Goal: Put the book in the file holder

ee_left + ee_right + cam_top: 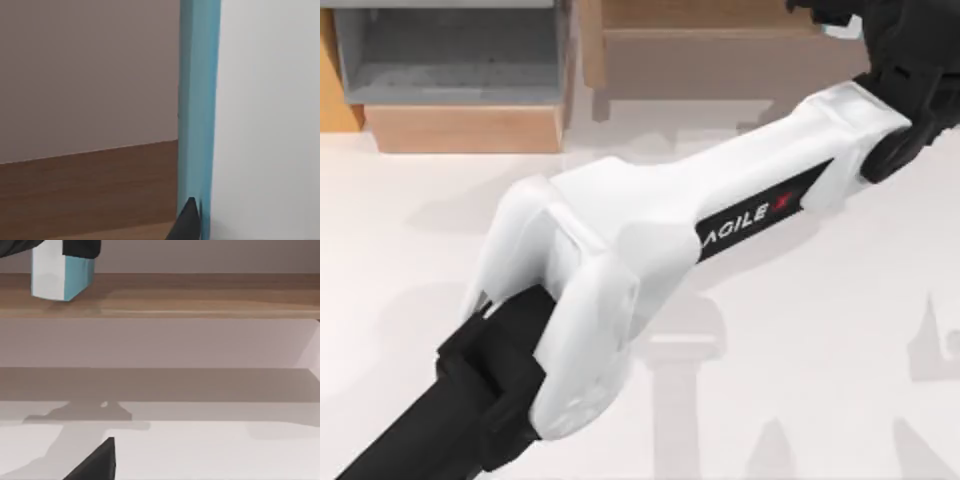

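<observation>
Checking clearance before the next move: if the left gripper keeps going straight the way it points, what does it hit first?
Probably the brown wooden shelf: the left wrist view looks past the held book straight at it. How far off it lies is unclear.

Teal book [64, 277], tool-held [80, 246], before the brown wooden shelf [200, 295].

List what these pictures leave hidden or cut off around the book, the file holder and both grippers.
- Top view: the left arm covers the table's middle, the book and gripper cut off at the top right.
- Top view: the file holder is cut off by the top edge.
- Left wrist view: the book runs past the frame's edges; one dark fingertip shows.
- Right wrist view: the book hangs under a dark gripper cut off by the edge.
</observation>
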